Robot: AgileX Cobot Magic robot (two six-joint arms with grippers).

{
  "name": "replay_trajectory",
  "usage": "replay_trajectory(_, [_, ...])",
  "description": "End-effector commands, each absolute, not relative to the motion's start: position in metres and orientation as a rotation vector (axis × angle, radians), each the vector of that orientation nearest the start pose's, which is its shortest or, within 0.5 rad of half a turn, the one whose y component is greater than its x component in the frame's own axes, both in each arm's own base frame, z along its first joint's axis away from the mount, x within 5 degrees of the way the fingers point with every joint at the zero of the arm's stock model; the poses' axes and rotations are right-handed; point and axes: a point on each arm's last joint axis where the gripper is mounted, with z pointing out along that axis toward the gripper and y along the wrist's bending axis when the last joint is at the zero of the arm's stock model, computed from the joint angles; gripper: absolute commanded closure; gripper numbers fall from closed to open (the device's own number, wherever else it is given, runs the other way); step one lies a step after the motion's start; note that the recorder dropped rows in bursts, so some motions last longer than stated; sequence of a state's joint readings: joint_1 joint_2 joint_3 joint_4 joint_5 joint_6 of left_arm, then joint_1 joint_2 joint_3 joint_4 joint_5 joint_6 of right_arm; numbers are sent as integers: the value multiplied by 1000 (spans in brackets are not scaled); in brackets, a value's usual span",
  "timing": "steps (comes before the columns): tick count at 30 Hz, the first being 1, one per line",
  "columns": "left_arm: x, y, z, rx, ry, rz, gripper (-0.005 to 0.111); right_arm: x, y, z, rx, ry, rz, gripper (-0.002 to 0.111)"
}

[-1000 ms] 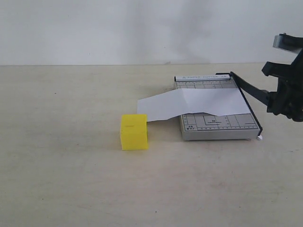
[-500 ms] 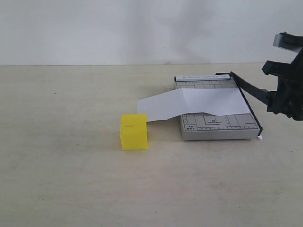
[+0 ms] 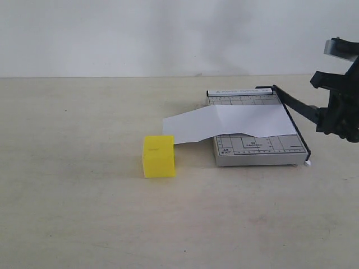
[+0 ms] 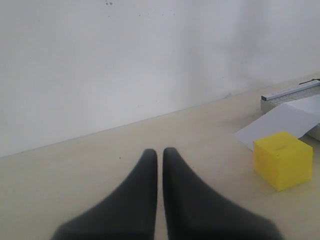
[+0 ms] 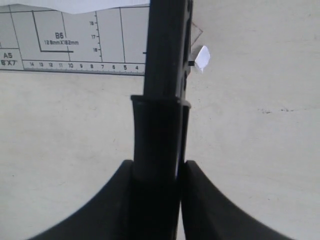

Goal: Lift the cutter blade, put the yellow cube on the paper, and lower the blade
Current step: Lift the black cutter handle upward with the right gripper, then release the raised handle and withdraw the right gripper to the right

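The cutter blade (image 3: 296,106) is lifted off the grey gridded board (image 3: 258,150), slanting up from its far hinge toward the right. My right gripper (image 3: 336,120) is shut on the blade's thick black handle (image 5: 156,145), which fills the space between its fingers. The white paper (image 3: 224,123) lies across the board and hangs off its left side. The yellow cube (image 3: 159,156) rests on the table just left of the paper's free end, also seen as the cube (image 4: 282,160). My left gripper (image 4: 159,155) is shut and empty, well short of the cube.
A small white scrap (image 5: 202,57) lies on the table by the board's near right corner. A pale wall (image 3: 168,33) backs the beige table (image 3: 84,213). The left arm is out of the exterior view.
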State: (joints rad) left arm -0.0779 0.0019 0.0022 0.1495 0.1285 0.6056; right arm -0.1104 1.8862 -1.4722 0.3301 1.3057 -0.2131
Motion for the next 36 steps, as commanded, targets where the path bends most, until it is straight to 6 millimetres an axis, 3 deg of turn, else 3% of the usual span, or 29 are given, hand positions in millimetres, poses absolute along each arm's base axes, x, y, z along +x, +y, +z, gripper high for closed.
replay_trajectory(1, [56, -3, 203, 565, 1513, 454, 102, 398, -16, 250, 48, 2769, 455, 108])
replay_trajectory(7, [56, -4, 212, 513, 1425, 430, 102, 399, -15, 252, 34, 2747, 465, 108])
replay_trajectory(12, [55, -5, 218, 492, 1358, 426, 102, 408, -15, 267, 12, 2668, 467, 108])
replay_trajectory(22, [55, -5, 218, 492, 1359, 426, 102, 409, -15, 270, -34, 2653, 449, 108])
replay_trajectory(23, [55, -5, 218, 491, 1356, 426, 102, 409, -15, 270, -54, 2651, 444, 104])
replay_trajectory(26, [55, -5, 219, 450, 1362, 380, 102, 409, -15, 270, -58, 2649, 442, 82])
replay_trajectory(28, [55, -5, 219, 374, 1380, 290, 102, 409, -15, 270, -58, 2651, 443, 60])
replay_trajectory(30, [55, -5, 219, 350, 1385, 261, 102, 409, -15, 270, -58, 2649, 442, 50])
replay_trajectory(36, [55, -5, 220, 261, 1388, 157, 102, 411, -16, 274, -60, 2631, 433, 48])
